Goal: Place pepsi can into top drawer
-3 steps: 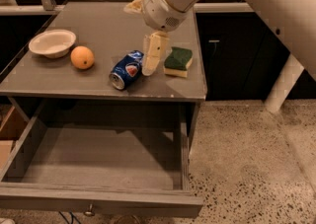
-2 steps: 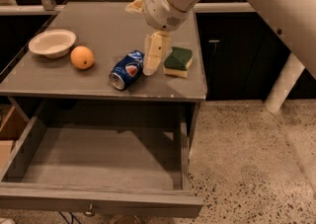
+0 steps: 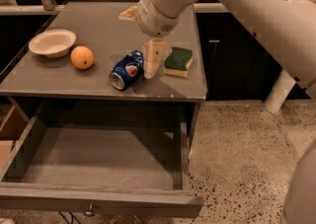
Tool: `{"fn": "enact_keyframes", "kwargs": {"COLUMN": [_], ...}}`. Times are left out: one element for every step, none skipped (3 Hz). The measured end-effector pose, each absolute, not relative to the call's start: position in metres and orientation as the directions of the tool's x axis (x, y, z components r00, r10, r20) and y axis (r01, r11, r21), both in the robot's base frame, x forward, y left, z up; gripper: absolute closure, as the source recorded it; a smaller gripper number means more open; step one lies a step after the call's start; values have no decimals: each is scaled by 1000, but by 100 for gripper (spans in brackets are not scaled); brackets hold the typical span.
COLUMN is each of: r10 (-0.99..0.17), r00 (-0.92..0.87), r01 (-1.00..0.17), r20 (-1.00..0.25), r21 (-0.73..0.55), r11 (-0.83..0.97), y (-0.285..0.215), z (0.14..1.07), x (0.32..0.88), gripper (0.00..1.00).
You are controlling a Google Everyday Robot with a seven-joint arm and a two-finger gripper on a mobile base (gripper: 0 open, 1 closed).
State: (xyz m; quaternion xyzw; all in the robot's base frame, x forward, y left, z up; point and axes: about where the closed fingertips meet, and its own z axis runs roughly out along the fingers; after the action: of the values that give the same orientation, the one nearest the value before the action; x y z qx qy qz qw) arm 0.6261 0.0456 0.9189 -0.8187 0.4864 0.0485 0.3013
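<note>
only the arm has shifted: cream gripper [image 3: 152,67], grip state unreadable, hangs just beside the blue metal pepsi can [image 3: 127,70] near the front edge of the grey table [image 3: 106,28].

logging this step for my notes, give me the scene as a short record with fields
can: on its side on the tabletop, near the front edge
tool: low over the tabletop, close beside the can, between it and the sponge
drawer: pulled open under the tabletop, can not in it
other items: bowl and orange, also on the tabletop
</note>
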Motion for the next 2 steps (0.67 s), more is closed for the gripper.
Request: {"fn": "enact_keyframes", "kwargs": {"r10": [-757, -753], "r00": [556, 561], "r01": [-804, -802], "r20": [-343, -342], "r21": [-451, -449], "r11": [-386, -394], "y": [48, 51], "z": [909, 908], "x": [635, 634], "gripper": [0, 0]}}
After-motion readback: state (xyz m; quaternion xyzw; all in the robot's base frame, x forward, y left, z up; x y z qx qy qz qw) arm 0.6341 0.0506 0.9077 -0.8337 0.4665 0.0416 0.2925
